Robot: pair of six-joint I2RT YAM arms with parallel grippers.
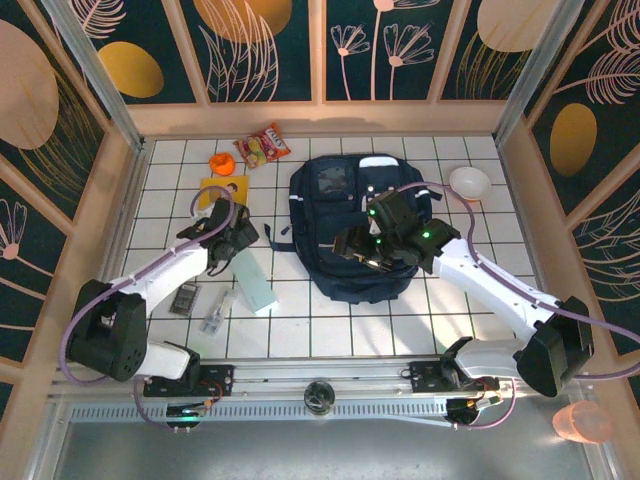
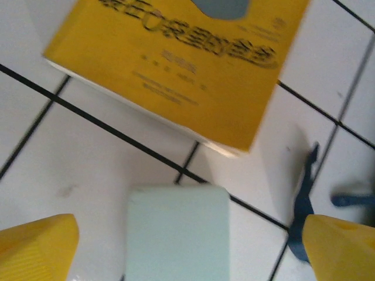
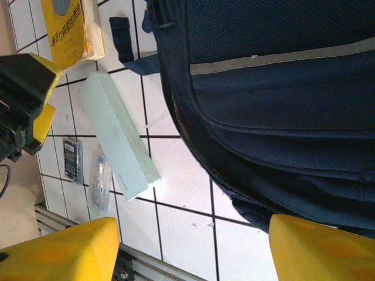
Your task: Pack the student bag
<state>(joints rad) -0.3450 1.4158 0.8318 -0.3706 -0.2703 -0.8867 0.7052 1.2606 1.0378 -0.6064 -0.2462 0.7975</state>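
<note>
The left hand (image 2: 187,252) hung released above the tiled bench (image 1: 320,330), its two yellow fingers (image 2: 35,249) spread wide. The end of a pale mint box (image 2: 179,234) lay flat between them, with bare tile showing on either side, so nothing was grasped. Just ahead of that hand lay a yellow booklet (image 2: 181,58), one corner nearly reaching the box. A blue strap end (image 2: 302,205) lay by its right finger.

The student bag (image 1: 355,225) lay flat on the bench, directly under the right hand (image 1: 375,245) and well to the right of the left hand. Seen from the right wrist, that hand was also released. Its fingers stood far apart, one over the bag's lower edge and the other over open tile, grasping nothing. To that hand's left, beyond the mint box, lay a small dark calculator-like item (image 3: 71,158) and a clear packet (image 3: 99,184).
</note>
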